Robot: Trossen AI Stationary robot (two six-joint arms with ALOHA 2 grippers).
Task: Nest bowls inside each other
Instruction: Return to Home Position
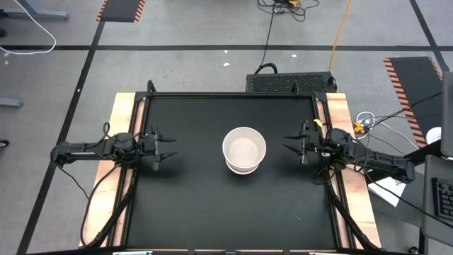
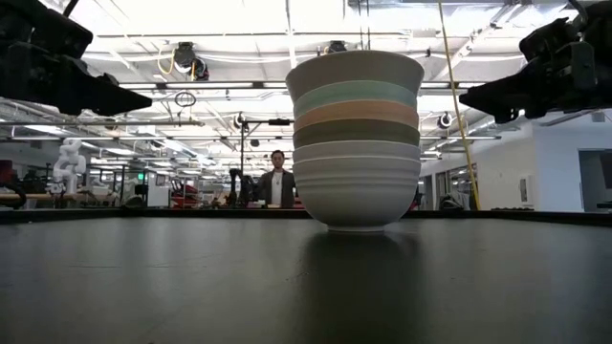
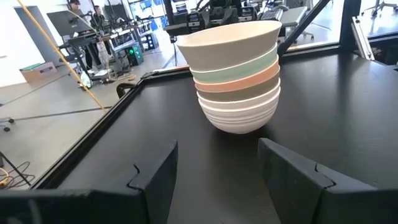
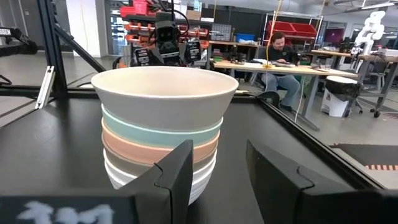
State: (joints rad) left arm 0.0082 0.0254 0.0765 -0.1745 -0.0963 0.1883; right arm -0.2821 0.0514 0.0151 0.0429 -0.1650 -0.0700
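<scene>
On the black table [image 1: 212, 212] the bowls [image 1: 244, 150] sit nested in one stack at its centre, the left gripper [image 1: 172, 146] and right gripper [image 1: 287, 144] hanging wide apart and empty at either side, and beyond lies a bright workshop where a person [image 2: 278, 182] stands.

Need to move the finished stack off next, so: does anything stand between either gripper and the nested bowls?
Nothing visible does. The stack of bowls stands alone mid-table. Only bare black table lies between it and the left gripper on one side and the right gripper on the other, both with jaws open.
</scene>
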